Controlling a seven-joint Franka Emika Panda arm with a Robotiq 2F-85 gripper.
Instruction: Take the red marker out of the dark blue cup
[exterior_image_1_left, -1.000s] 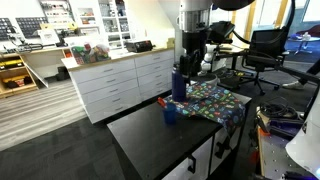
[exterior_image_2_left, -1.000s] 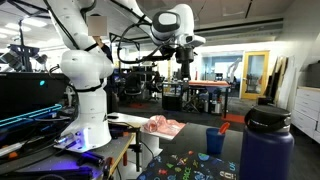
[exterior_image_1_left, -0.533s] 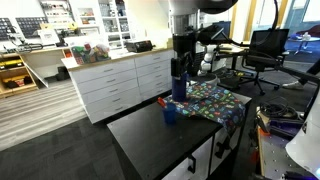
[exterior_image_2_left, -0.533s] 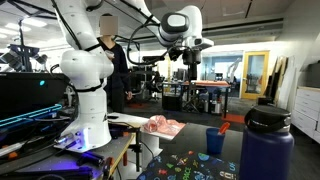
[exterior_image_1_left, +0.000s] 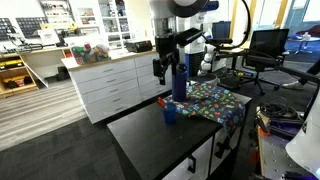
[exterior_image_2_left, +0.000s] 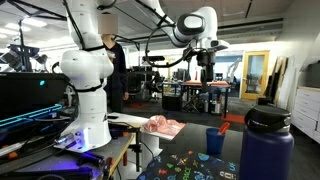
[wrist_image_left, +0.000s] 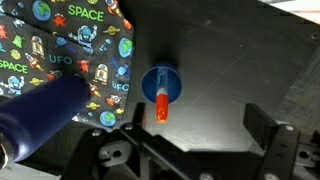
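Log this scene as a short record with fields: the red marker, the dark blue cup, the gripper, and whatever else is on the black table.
marker: slim red marker, standing in the cup, top sticking out
cup: short dark blue cylindrical cup, upright on the black table
gripper: Robotiq gripper, raised above the cup, touching nothing, jaws wide apart
bottle: taller blue bottle, beside the cup
cloth: space-print cloth, spread on the table
status: marker not yet taken out

A space-patterned cloth (wrist_image_left: 70, 40) is seen spread on the black table (wrist_image_left: 240, 60), below and to one side of the pincer (wrist_image_left: 195, 128). A tall blue bottle (wrist_image_left: 45, 115) is stood at the cloth's edge, beneath pincer level. White cabinets (exterior_image_1_left: 115, 85) are seen well beyond.
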